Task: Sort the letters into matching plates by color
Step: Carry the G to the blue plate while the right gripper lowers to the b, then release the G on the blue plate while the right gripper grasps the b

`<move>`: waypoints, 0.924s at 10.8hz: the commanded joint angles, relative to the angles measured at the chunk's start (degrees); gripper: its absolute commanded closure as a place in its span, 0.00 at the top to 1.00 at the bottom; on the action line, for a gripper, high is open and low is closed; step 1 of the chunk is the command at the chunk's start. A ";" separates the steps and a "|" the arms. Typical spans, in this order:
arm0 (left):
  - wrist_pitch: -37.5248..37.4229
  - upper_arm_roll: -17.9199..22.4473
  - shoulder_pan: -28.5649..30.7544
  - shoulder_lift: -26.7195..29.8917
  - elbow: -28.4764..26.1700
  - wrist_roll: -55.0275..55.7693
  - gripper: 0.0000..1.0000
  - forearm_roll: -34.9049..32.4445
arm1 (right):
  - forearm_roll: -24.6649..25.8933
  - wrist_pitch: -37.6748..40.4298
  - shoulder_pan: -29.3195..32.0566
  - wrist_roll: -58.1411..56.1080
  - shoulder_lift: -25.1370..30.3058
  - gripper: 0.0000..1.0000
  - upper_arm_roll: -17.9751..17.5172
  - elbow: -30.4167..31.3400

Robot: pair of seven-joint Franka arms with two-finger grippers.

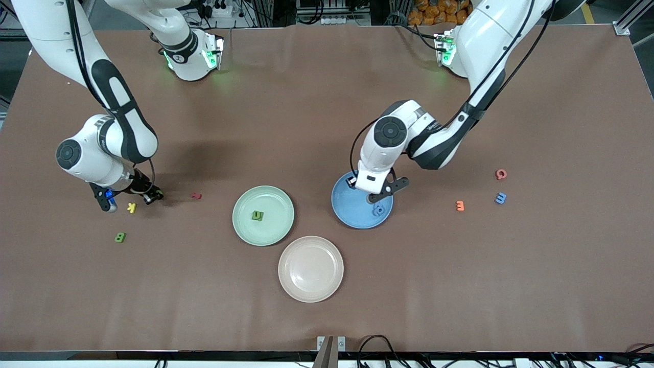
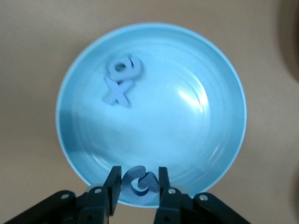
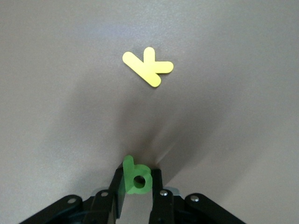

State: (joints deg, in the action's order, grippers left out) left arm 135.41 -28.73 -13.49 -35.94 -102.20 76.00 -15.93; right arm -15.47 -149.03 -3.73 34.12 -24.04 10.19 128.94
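Gripping a blue letter (image 2: pixel 140 184), the left end effector (image 2: pixel 138 186) hung over the blue plate (image 2: pixel 224 154); the right end effector (image 3: pixel 136 183) clasped a green letter (image 3: pixel 135 177) near the yellow K (image 3: pixel 148 66).

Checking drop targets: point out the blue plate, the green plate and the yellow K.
blue plate (image 2: pixel 210 121): left wrist view, bare inner floor.
green plate (image 1: pixel 276 204): front view, bare floor near the rim.
yellow K (image 3: pixel 148 67): right wrist view, centre where strokes meet.

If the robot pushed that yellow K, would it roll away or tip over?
Probably neither. The yellow K lies flat on the table and has straight arms with rounded ends, so it would likely slide. It looks small and chunky, like the green letter pinched level in the right gripper, so it is probably light and fairly stiff.
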 commanded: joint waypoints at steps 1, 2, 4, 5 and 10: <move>-1.11 0.43 -1.45 -1.68 2.62 1.52 0.00 -1.03 | 1.50 0.05 -0.31 -8.33 0.57 0.16 -0.08 0.70; -1.11 0.51 -1.27 -1.68 2.62 0.38 0.61 -1.55 | 3.41 0.57 -0.31 -11.84 0.57 0.16 -0.08 0.43; -1.11 0.52 -0.66 -1.68 2.45 -0.24 1.00 -2.08 | 12.52 6.00 -0.40 -16.17 0.31 0.16 -0.17 -3.06; -1.20 0.52 -0.48 -1.68 2.36 -2.07 1.00 -2.96 | 17.10 9.33 -0.57 -17.84 0.05 0.16 -0.17 -5.70; -2.08 1.75 3.45 0.16 -1.85 -11.30 1.00 -11.12 | 18.99 11.12 -2.50 -32.51 -0.04 0.16 -0.52 -10.98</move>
State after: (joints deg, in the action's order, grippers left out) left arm 133.82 -26.82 -13.17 -37.25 -101.62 68.73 -21.73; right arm 2.60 -139.47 -5.15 6.89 -24.07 9.97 120.46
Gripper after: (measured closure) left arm 0.000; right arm 0.731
